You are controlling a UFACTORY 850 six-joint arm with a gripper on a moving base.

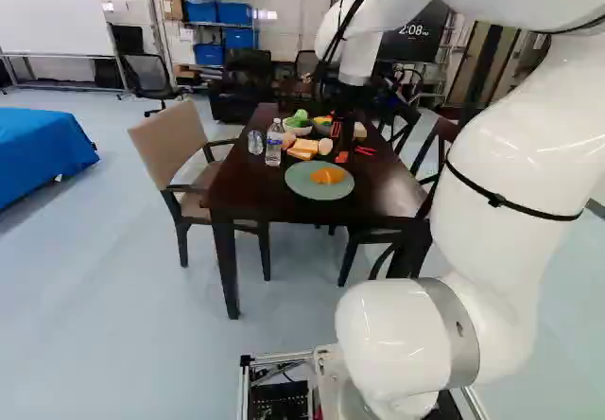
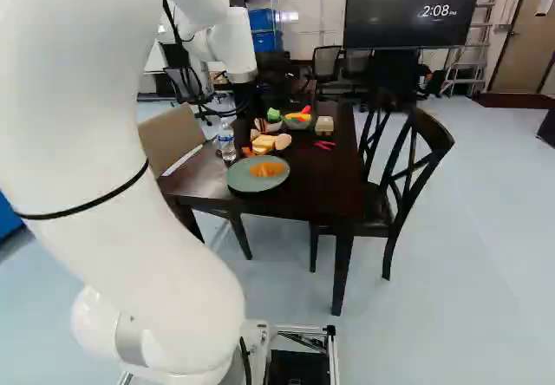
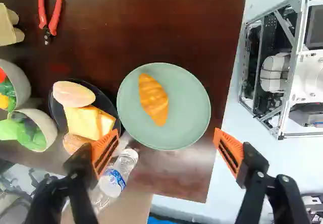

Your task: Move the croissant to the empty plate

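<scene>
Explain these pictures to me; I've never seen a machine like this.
The machine is a white, jointed robot arm. Two pictures look ahead past it from its base, one from either side; the third looks along its black gripper from the wrist.

On the dark wooden table lies a round, pale-green plate bearing a golden-brown croissant. Nearby are a black plate with bread rolls and yellow slices, two pale bowls, red-handled pliers and a clear bottle.

The gripper's fingers stand open, holding nothing.
</scene>
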